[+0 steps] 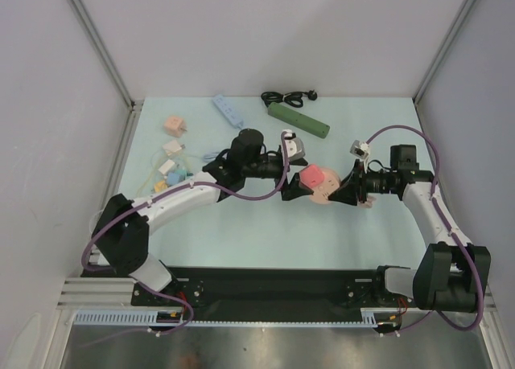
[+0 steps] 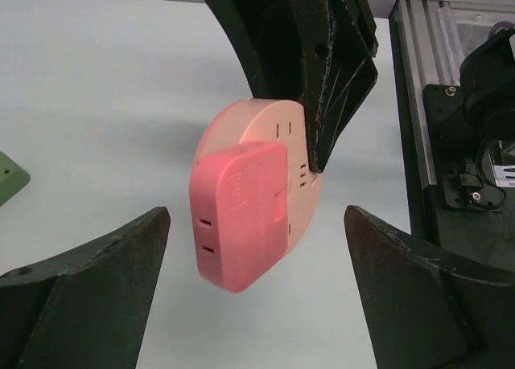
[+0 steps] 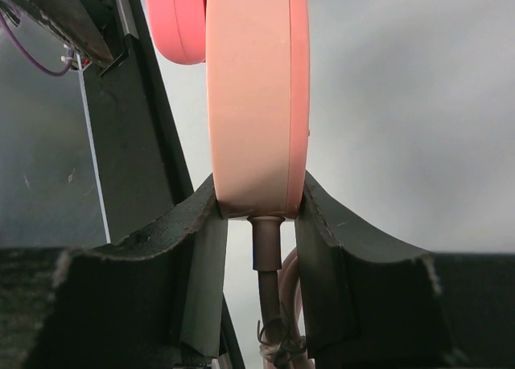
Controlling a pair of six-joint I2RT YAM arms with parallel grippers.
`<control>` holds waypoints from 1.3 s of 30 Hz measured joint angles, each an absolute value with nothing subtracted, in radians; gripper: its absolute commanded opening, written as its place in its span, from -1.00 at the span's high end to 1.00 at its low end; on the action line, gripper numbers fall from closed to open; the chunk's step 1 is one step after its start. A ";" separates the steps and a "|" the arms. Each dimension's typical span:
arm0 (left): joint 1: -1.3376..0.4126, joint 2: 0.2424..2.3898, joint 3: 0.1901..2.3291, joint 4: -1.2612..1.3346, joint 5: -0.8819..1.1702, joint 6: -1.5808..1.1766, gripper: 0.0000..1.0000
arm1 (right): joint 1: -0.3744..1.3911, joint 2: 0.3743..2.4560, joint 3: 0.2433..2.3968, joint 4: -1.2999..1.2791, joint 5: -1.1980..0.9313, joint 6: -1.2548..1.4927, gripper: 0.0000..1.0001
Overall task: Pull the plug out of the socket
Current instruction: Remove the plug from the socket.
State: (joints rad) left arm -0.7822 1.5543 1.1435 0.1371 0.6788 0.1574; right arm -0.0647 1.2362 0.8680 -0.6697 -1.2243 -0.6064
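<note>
From the top camera, the pale-pink round plastic socket [image 1: 324, 189] is near the middle of the mint-green worktop [image 1: 241, 240], with the coral-red rounded-square plug [image 1: 311, 176] seated on its face at the 10 o'clock side. The white-and-black left arm [image 1: 185, 196] reaches in from 8 o'clock and the right arm [image 1: 422, 196] from 3 o'clock, meeting at this pair. Toward 12 o'clock lie a dark-green power strip [image 1: 298, 120], a coiled black cable [image 1: 287, 98] and a light-blue power strip [image 1: 228, 110], and a peach adapter [image 1: 173, 126] lies at 10 o'clock. In the left wrist view the left gripper [image 2: 257, 293] is spread wide, its black fingers [image 2: 88, 293] at 8 and 4 o'clock, apart from the plug. The plug faces the camera with two small slots on its 9 o'clock side, and the socket disc behind it leans toward 1 o'clock, where the other arm's black fingers clasp it. In the right wrist view the right gripper [image 3: 257, 200] pinches the socket's lower rim from both sides. The disc shows edge-on, its long axis running 12 to 6 o'clock, with the plug projecting from its flat face at 11 o'clock. A grey-brown cord [image 3: 265, 248] leaves the rim at 6 o'clock between the fingers.
</note>
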 measured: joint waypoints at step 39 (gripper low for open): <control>-1.025 1.641 1.291 -0.028 0.103 0.287 0.18 | -0.081 1.223 0.870 -0.562 -1.118 -0.459 1.00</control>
